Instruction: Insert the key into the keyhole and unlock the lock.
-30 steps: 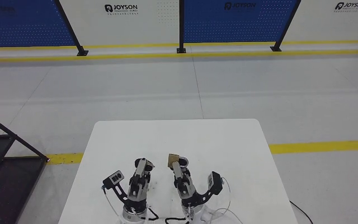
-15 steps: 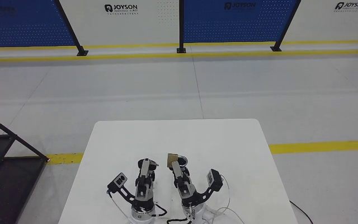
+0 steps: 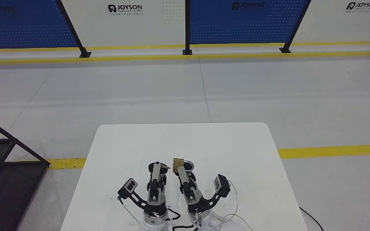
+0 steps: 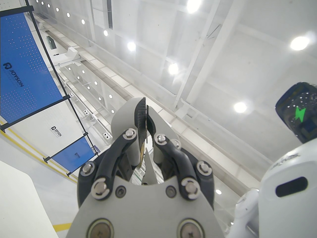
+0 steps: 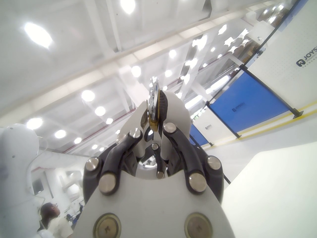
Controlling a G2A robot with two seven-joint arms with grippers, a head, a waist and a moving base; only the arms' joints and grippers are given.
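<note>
Both arms stand close together at the near edge of the white table [image 3: 231,150], with their grippers pointing upward. My right gripper [image 3: 185,170] is shut on a small brass padlock [image 3: 179,164]; in the right wrist view the padlock [image 5: 153,115] shows edge-on between the pads, with its silver part sticking out past the gripper [image 5: 154,105]. My left gripper [image 3: 156,168] is just left of the padlock, a small gap apart. In the left wrist view this gripper [image 4: 146,111] is shut on a thin flat key [image 4: 146,127], seen edge-on.
The table stretches away bare beyond the grippers. A black rack [image 3: 11,159] stands off the table's left side. Cables [image 3: 173,222] lie around the arm bases at the near edge. Blue and white barrier panels [image 3: 243,23] stand far across the floor.
My left arm has moved right, toward the padlock, narrowing the gap between the two grippers. The right arm and the padlock have stayed in place.
</note>
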